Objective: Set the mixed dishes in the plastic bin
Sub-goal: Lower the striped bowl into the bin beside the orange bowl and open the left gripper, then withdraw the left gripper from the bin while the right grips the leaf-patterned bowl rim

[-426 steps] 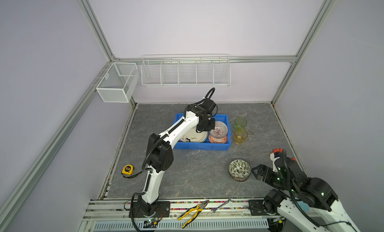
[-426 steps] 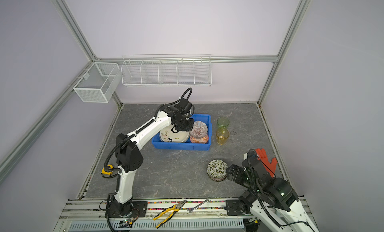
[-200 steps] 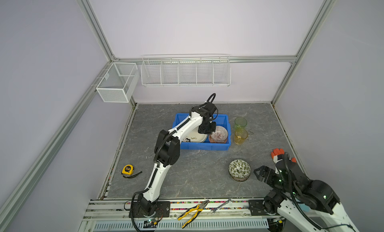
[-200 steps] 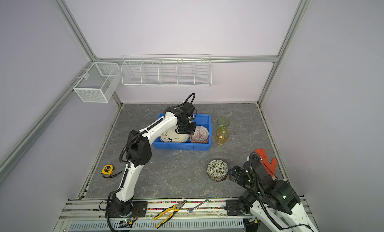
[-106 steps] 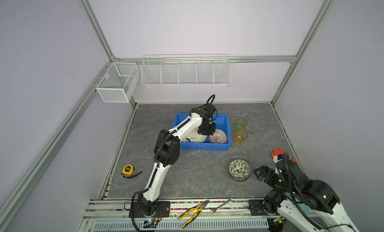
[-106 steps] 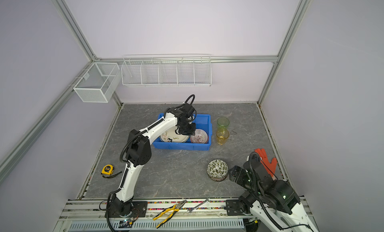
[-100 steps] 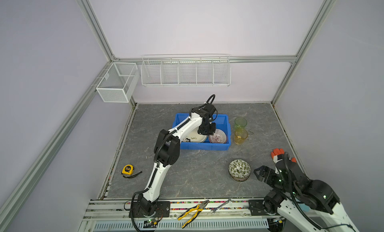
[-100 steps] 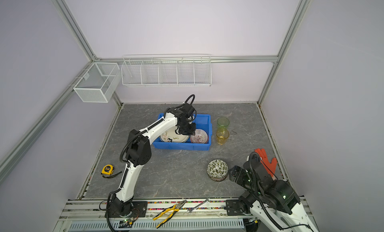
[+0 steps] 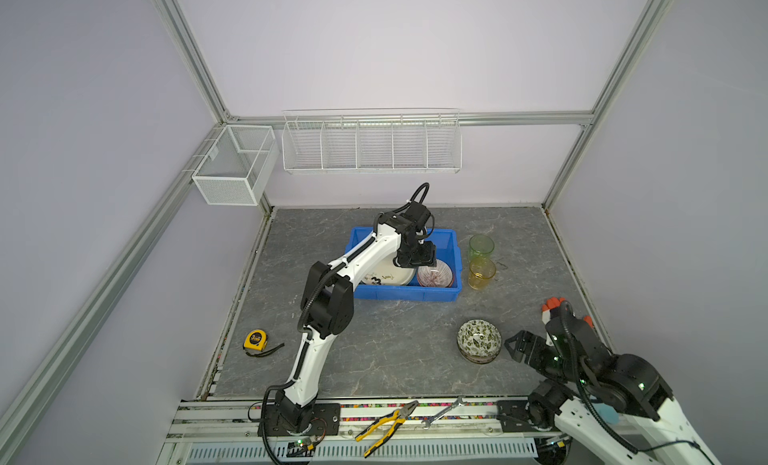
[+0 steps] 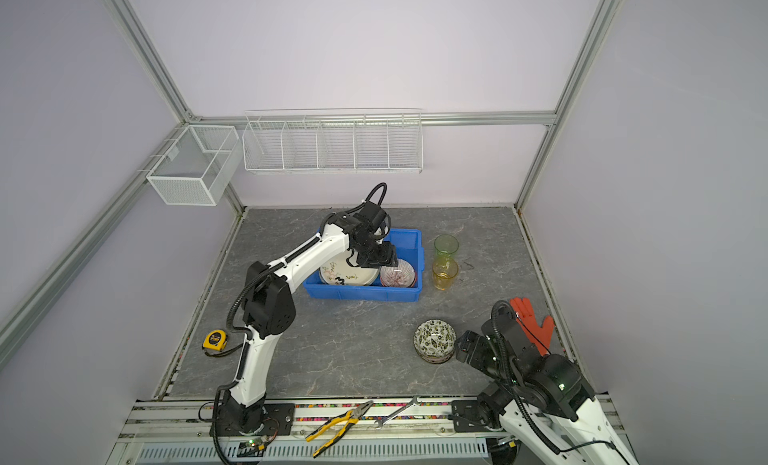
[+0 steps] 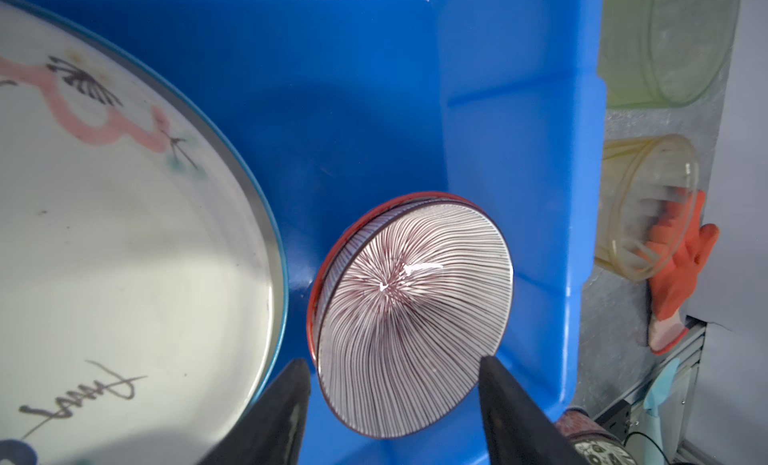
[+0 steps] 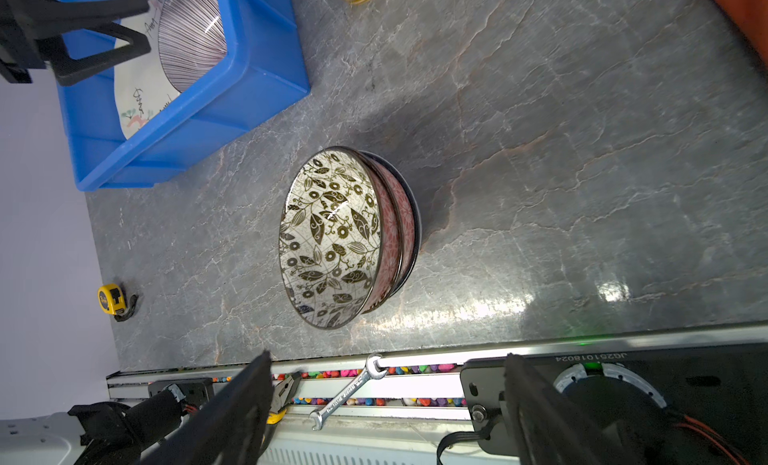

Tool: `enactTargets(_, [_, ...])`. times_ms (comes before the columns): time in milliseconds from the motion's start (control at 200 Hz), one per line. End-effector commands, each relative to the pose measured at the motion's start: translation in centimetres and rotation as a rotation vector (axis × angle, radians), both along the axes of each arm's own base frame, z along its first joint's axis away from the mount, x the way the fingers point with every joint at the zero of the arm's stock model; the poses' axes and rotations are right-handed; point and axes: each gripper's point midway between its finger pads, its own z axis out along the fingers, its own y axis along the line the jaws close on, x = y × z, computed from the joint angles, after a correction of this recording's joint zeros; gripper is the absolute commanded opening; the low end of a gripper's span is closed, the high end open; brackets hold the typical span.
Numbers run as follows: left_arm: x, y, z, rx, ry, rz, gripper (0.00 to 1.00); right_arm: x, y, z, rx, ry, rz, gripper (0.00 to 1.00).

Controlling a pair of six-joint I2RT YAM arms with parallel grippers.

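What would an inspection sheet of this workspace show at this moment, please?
Surface: grey marbled tabletop, no spills seen.
Job's things: plate and striped bowl lie in the blue bin; stack of bowls, green glass and amber glass stand outside it on the tabletop.
Clutter: tape measure and orange glove on the tabletop; pliers and wrench on the front rail.
Grippers: left gripper open, fingers either side of the striped bowl; right gripper open, empty, short of the stack of bowls.
Cables: black cable loops above the left wrist; another runs along the right arm.
Surroundings: white wire baskets on lilac walls; metal frame.
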Motion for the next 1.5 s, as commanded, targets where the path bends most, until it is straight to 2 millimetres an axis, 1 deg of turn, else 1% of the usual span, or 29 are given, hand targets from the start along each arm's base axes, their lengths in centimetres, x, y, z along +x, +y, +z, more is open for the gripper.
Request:
enactTargets(0, [-0.9, 0.4, 1.8, -0.014, -0.016, -0.007, 0.71, 0.3, 0.6, 0.7, 0.013, -0.001, 0.017, 0.88])
enactTargets(120, [-1.4, 1.0, 2.7, -0.018, -0.030, 0.000, 0.77, 0.6, 0.8, 0.6, -0.003, 0.016, 0.026, 0.88])
enactTargets(230, [-1.9, 1.8, 3.6, -0.013, -0.050, 0.011, 0.87, 0.7, 0.6, 0.4, -0.040, 0.044, 0.011, 0.88])
enactTargets(295, [-2.2, 2.4, 4.2, -0.013, -0.063, 0.019, 1.00, 1.0, 0.5, 0.4, -0.056, 0.051, 0.006, 0.88])
enactTargets(430, [-3.1, 3.8, 4.8, -0.018, -0.089, 0.044, 1.00, 1.5, 0.6, 0.1, -0.072, 0.070, -0.019, 0.88])
enactTargets(690, [-5.8, 7.3, 4.6, 0.019, -0.102, 0.092, 0.99, 1.8, 1.3, -1.2, -0.132, 0.152, -0.010, 0.88])
enactTargets(915, [-8.5, 10.3, 3.5, 0.032, -0.087, 0.158, 1.00, 2.2, 2.6, -1.8, -0.159, 0.170, 0.035, 1.00])
enactTargets(1135, [-10.6, 13.2, 3.4, 0.056, -0.093, 0.223, 0.99, 2.5, 4.2, -2.6, -0.182, 0.191, 0.095, 0.88])
enactTargets(1230, [-11.3, 14.3, 3.5, 0.054, -0.101, 0.250, 1.00, 2.4, 4.3, -2.9, -0.190, 0.195, 0.105, 0.81])
enactTargets(1400, [-12.8, 16.5, 3.1, 0.080, -0.101, 0.309, 1.00, 2.2, 4.5, -3.4, -0.183, 0.200, 0.114, 0.69])
enactTargets(1500, [-13.5, 17.4, 3.0, 0.086, -0.102, 0.332, 1.00, 2.2, 4.5, -3.8, -0.188, 0.208, 0.121, 0.63])
